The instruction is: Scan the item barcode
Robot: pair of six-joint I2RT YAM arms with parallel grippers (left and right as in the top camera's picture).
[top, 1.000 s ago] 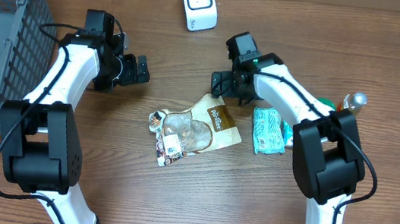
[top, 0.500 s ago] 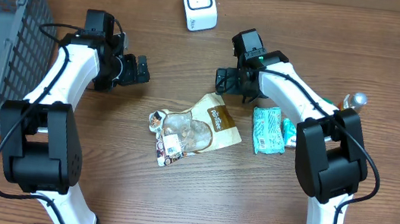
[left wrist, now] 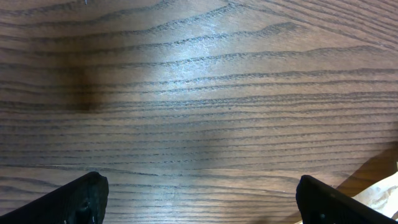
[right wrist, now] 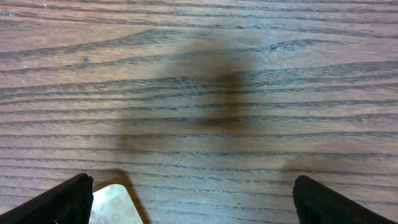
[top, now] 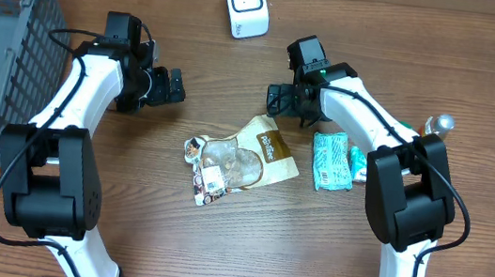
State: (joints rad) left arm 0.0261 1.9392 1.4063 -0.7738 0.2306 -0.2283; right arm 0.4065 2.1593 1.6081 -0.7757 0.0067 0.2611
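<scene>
Brown snack pouch flat mid-table, white scanner upright, apparently

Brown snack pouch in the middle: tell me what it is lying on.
The brown snack pouch lies on the table. Anything beneath it is hidden.

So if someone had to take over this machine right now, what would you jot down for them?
Left gripper: open, empty, over bare wood.
Right gripper: open, empty, just above the brown packet.
That packet lies mid-table; green packets to the right.
White scanner stands at the table's far edge.
Done: nothing picked up.
Left: grab an item, show its barcode to the scanner.
</scene>
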